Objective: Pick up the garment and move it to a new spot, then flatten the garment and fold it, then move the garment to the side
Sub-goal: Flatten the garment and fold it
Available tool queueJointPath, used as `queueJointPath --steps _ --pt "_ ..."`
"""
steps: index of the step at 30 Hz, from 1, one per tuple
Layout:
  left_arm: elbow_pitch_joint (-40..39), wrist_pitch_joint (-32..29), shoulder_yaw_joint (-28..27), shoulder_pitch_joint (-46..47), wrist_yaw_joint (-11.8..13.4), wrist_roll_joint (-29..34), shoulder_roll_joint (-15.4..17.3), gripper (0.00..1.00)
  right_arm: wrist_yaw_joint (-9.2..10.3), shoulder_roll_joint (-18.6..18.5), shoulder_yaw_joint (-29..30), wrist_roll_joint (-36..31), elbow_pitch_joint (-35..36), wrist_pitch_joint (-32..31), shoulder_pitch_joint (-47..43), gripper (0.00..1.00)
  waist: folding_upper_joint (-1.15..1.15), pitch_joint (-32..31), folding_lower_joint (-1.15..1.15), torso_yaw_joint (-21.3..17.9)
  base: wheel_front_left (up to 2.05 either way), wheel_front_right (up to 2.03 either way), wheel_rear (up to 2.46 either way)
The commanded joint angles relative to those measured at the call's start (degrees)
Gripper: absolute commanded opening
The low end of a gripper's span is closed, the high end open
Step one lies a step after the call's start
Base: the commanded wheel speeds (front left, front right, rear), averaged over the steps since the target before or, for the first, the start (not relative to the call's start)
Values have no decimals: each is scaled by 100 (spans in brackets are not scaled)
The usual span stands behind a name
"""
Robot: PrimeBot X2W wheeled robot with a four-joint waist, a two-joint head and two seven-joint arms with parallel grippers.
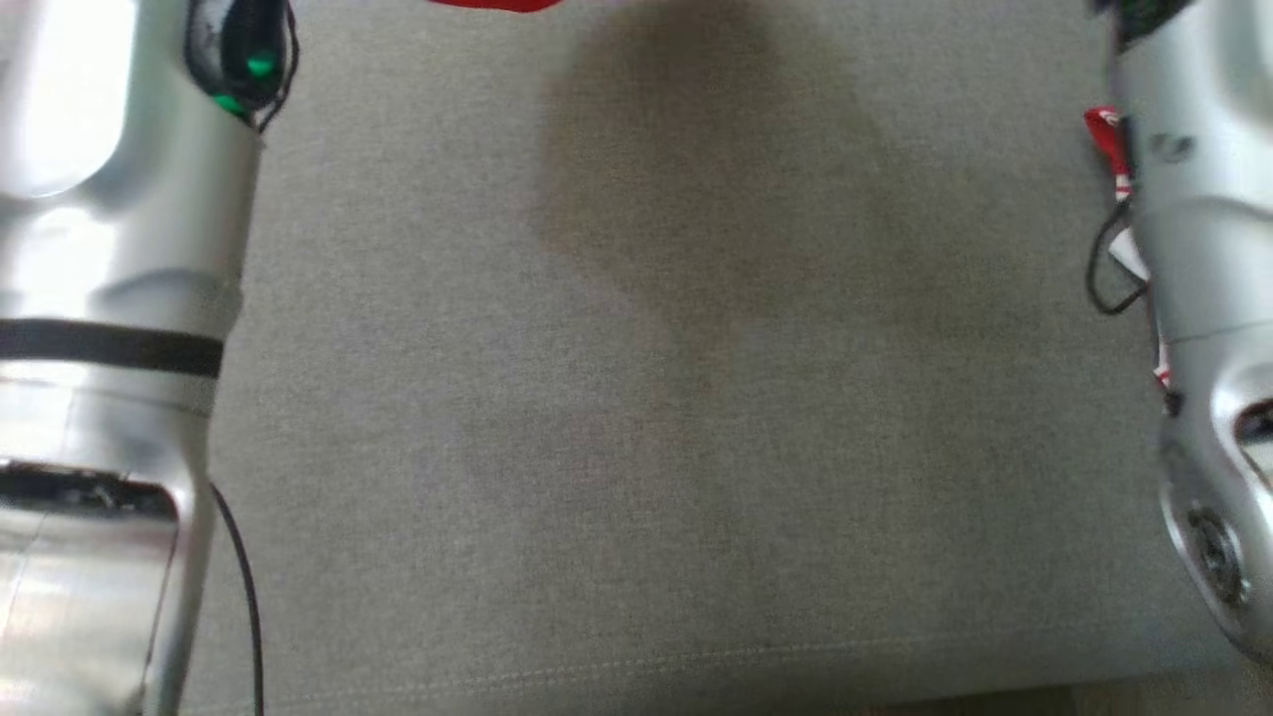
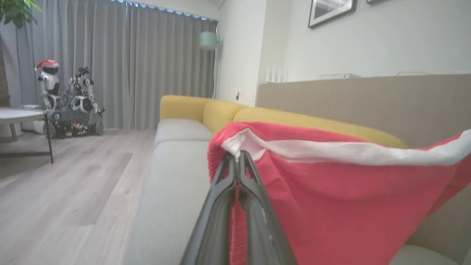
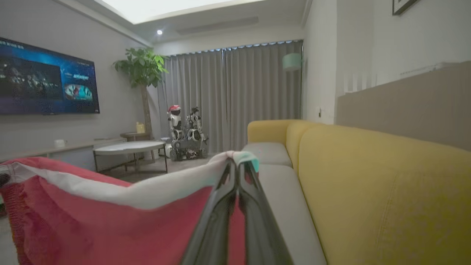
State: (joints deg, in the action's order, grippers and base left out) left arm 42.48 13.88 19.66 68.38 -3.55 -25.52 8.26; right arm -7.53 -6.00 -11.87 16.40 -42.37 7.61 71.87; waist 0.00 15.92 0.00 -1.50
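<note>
While the left gripper pinches one white-trimmed corner of the red garment, the right gripper clamps the other — it hangs stretched between them over the grey sofa seat, probably so it spreads flat when lowered.

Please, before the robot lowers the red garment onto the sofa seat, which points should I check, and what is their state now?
1. The left gripper is shut on the red garment, at its white hem: ok.
2. The right gripper is shut on the same hem: ok.
3. Garment spread between both grippers: ok.
4. The grey seat cushion lies smooth between the arms: ok.
5. Garment's lower edge hangs straight: cannot tell.
</note>
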Motion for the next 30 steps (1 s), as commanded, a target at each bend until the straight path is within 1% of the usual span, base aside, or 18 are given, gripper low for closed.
queueJointPath --steps 1,4,5,8,11,15,18,21,24,26,29,30 --pt "298 62 -107 274 -32 40 96 0 4 201 -164 9 -326 79 215 0 0 107 0 -55 0 0 0" --pt "1124 92 -132 299 -43 0 -80 0 4 288 -418 174 -1172 120 297 0 0 288 0 -92 0 0 0" --pt "1124 92 -132 299 -43 0 -80 0 4 288 -418 174 -1172 120 297 0 0 288 0 -92 0 0 0" --pt "1817 104 -214 162 -35 -136 -258 0 4 308 -739 598 -1699 97 187 0 0 431 0 -63 0 0 0" --pt "2259 108 -277 -24 -68 -259 -379 0 4 310 -1154 1150 -1929 58 -54 0 0 503 0 -42 0 0 0" --pt "2502 110 -377 -224 -121 -405 -465 0 4 311 -1480 1625 -2104 216 -293 0 0 593 0 17 0 0 0" --pt "2396 110 -509 -485 -157 -533 -505 0 4 311 -1630 1825 -2183 448 -579 0 0 582 0 79 0 0 0" --pt "2046 111 -603 -935 -209 -570 -526 0 4 312 -1736 1924 -2147 649 -1028 0 0 503 0 94 0 0 0" --pt "1600 111 -687 -1451 -220 -515 -533 0 4 294 -1703 2016 -2022 722 -1555 0 0 417 0 113 0 0 0" --pt "1260 111 -697 -1817 -208 -453 -535 0 4 225 -1609 2016 -1734 733 -1930 0 0 350 0 97 0 0 0" --pt "756 111 -659 -2382 -199 -285 -536 0 4 116 -1400 1884 -1072 736 -2644 0 0 209 0 62 0 0 0" --pt "427 111 -635 -2783 -194 -177 -536 0 4 59 -1251 1754 -639 737 -3179 0 0 93 0 43 0 0 0"
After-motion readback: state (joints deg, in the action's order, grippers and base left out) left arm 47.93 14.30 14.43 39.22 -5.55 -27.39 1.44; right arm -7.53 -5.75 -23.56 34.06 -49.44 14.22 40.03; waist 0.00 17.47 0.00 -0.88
